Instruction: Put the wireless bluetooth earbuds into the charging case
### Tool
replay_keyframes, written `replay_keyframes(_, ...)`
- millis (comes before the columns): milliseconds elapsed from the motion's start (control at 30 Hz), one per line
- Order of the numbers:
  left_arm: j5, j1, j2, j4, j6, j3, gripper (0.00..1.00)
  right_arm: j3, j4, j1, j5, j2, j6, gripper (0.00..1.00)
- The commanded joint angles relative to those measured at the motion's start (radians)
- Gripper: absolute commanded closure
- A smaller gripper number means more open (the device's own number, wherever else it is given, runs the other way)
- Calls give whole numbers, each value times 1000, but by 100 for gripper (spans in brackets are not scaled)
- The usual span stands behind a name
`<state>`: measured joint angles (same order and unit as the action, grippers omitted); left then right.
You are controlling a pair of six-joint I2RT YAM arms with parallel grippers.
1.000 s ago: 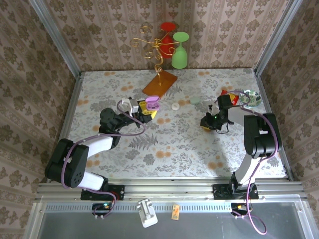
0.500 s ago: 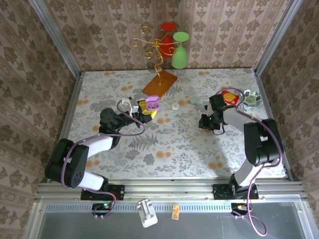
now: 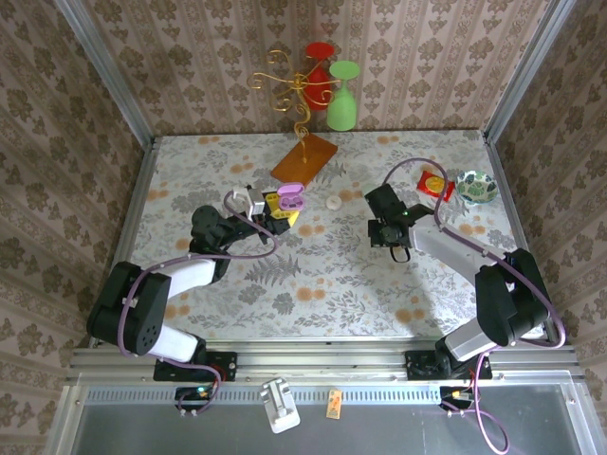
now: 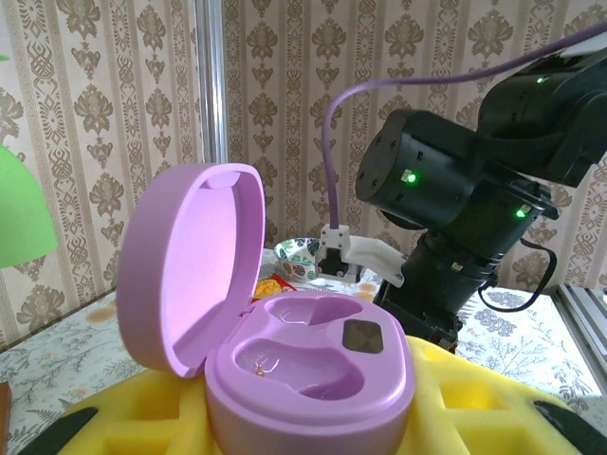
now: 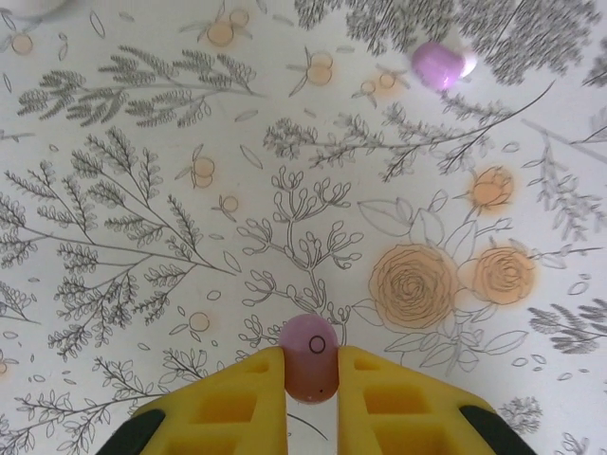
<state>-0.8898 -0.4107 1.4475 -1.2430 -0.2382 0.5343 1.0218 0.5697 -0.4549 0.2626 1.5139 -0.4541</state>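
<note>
right fingers point(image 5: 223, 403) pinch earbud point(image 5: 310, 365); left fingers point(image 4: 474, 403) hold open charging case point(image 4: 308, 374)

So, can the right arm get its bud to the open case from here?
Probably yes. The case sits open in the left pincer, wells empty. Mostly bare table lies between it and the right pincer gripping the bud, with one small white piece near the path.

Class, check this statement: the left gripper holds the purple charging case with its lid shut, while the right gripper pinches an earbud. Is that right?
Not quite: the left wrist view shows the lid standing open, not shut. The rest holds: the left gripper holds the purple charging case, and the right gripper pinches an earbud.
</note>
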Motion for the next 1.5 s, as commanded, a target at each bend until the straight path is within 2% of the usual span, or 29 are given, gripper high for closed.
replay_keyframes(0,-11,-2,2,-41,8,24,78,69,78,-34,172,8,-46,82)
replay_keyframes(100,-14,-2,1,-41,10,23,78,102,110,-76,255,37,-67,83)
replay_keyframes(267,-28,3,5,-41,3,35,78,123,123,-113,311,61,-145,84)
replay_keyframes(600,-41,6,49,-41,-1,64,78,156,149,-147,328,73,-198,85)
replay_keyframes(1067,-33,-8,118,-42,30,90,78,209,197,-162,239,8,-184,85)
replay_keyframes(1267,-36,-14,153,-44,33,99,78,219,126,-206,110,-49,-55,84)
replay_keyframes(1467,-33,-21,151,-42,41,87,78,243,61,-265,46,-95,57,85)
